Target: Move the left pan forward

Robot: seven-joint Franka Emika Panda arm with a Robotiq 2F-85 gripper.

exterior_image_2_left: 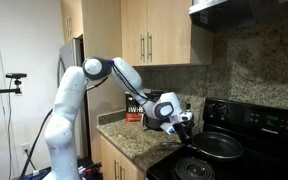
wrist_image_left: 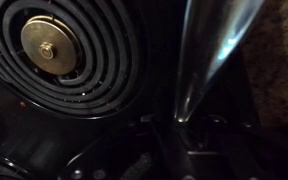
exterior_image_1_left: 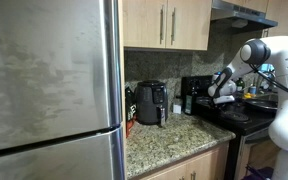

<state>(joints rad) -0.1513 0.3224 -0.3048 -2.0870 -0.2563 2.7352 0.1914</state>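
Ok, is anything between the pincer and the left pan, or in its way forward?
Nothing that I can see. The pincer hangs just beside the pan, with the pan's handle between its fingers. The burner in front of the pan looks bare in the wrist view.

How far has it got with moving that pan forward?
The move forward looks done: the round black frying pan sits behind the bare front coil burner. In hand: the tool is close beside the pan, but I cannot tell whether it grips. Left: opening the fingers clear of the handle and backing away.
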